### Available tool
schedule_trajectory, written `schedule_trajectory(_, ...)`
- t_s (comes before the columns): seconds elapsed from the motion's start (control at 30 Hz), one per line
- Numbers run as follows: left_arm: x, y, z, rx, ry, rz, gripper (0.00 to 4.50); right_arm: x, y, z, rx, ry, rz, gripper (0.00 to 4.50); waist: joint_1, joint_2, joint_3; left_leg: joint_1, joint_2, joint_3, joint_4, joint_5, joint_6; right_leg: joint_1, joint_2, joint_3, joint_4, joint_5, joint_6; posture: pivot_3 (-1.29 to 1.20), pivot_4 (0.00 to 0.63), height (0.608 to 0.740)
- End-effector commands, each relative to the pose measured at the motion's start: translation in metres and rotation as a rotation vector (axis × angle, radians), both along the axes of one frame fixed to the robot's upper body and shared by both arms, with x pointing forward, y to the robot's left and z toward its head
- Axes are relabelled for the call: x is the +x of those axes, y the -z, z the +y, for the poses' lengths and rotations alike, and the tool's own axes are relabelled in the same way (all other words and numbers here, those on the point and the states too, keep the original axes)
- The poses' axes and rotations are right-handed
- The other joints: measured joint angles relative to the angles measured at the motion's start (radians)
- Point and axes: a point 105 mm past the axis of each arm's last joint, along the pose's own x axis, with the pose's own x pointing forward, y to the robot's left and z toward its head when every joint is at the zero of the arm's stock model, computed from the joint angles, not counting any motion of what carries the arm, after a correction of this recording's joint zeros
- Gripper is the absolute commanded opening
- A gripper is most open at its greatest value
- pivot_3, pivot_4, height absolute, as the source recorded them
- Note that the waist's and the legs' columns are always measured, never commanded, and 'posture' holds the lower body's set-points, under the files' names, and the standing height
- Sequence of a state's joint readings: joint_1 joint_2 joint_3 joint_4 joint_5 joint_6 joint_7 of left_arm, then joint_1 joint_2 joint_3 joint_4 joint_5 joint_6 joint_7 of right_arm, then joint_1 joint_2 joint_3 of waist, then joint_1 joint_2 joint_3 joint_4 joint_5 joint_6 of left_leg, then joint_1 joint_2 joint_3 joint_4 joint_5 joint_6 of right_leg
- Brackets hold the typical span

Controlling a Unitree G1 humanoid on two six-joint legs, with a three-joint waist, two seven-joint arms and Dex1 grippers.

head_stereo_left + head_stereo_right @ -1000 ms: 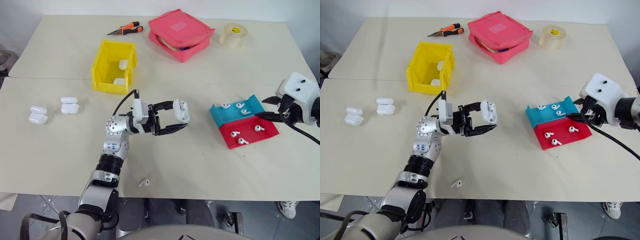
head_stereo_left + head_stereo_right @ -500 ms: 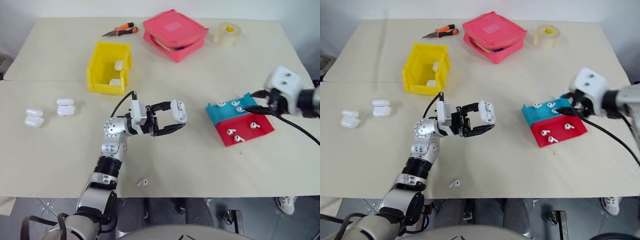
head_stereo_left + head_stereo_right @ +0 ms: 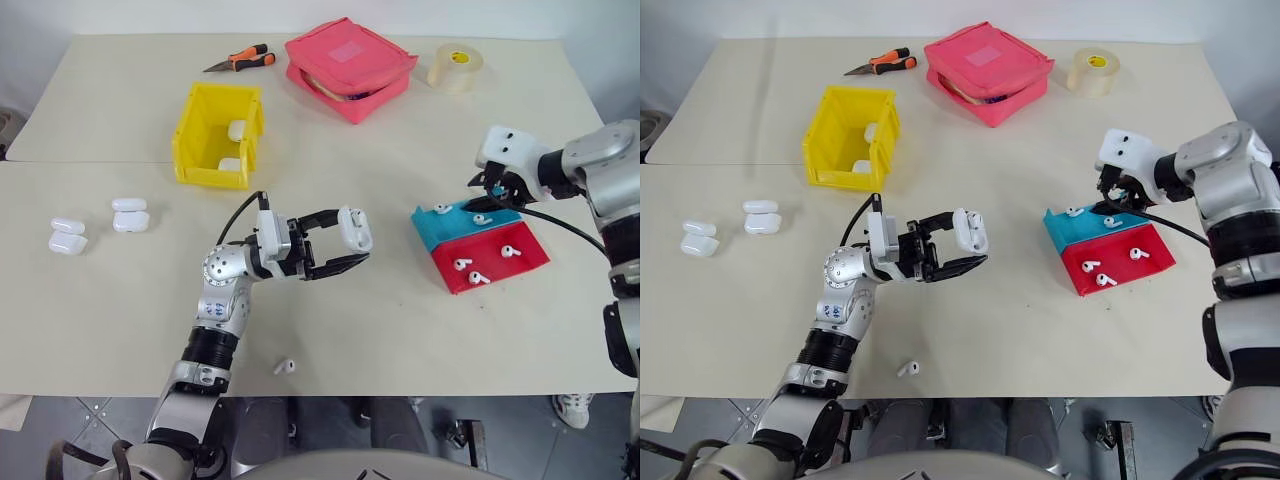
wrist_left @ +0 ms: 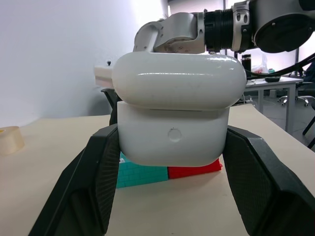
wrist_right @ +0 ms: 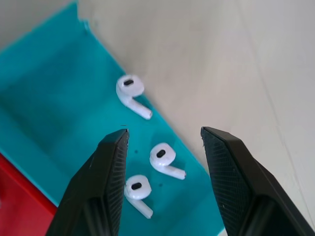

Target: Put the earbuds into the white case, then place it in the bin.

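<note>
Now left pincer (image 3: pixel 345 245) clamped on white case (image 3: pixel 355 228) above bench (image 3: pixel 400 320); right pincer (image 5: pixel 165 169) apart over earbuds (image 5: pixel 165 160) in teal tray (image 5: pixel 59 118).

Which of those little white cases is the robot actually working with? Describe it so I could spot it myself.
Start at the yellow bin near the back of the table, then come forward toward the middle. There the left claw grips a white case in the air with its lid wide open. The other loose cases lie flat on the table, far to the left.
</note>
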State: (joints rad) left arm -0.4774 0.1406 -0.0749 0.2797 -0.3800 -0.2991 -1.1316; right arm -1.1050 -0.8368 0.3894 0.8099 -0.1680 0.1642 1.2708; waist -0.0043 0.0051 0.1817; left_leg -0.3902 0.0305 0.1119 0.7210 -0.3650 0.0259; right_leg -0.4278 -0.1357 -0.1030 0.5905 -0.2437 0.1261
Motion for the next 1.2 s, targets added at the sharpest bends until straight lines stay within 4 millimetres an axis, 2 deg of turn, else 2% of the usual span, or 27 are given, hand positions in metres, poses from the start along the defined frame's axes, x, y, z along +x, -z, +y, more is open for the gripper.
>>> schedule_trajectory(0.03,-0.004,-0.006,0.001,-0.002,-0.007,-0.028,2.76,0.002,-0.011,-0.004,-0.048,-0.021,-0.021,2.43,0.0,0.0,0.0,0.0,0.0,0.0,0.0,0.0,0.0,0.0,0.0,0.0,0.0,0.0,0.0,0.0,0.15,0.74)
schedule_trajectory(0.7,-0.008,-0.006,0.003,-0.001,-0.032,-0.023,2.76,0.011,0.0,-0.007,-0.107,-0.012,0.019,2.43,-0.004,0.001,0.0,0.001,0.001,0.0,0.0,0.001,-0.001,0.0,0.001,0.0,0.001,0.0,0.0,0.0,0.15,0.74)
schedule_trajectory(1.2,-0.01,-0.007,0.006,0.003,-0.053,-0.021,2.76,0.015,0.004,-0.003,-0.124,-0.005,0.019,2.43,-0.026,0.002,0.0,0.001,0.001,0.0,-0.001,0.001,-0.002,0.0,0.001,0.001,0.001,0.0,0.0,0.0,0.15,0.74)
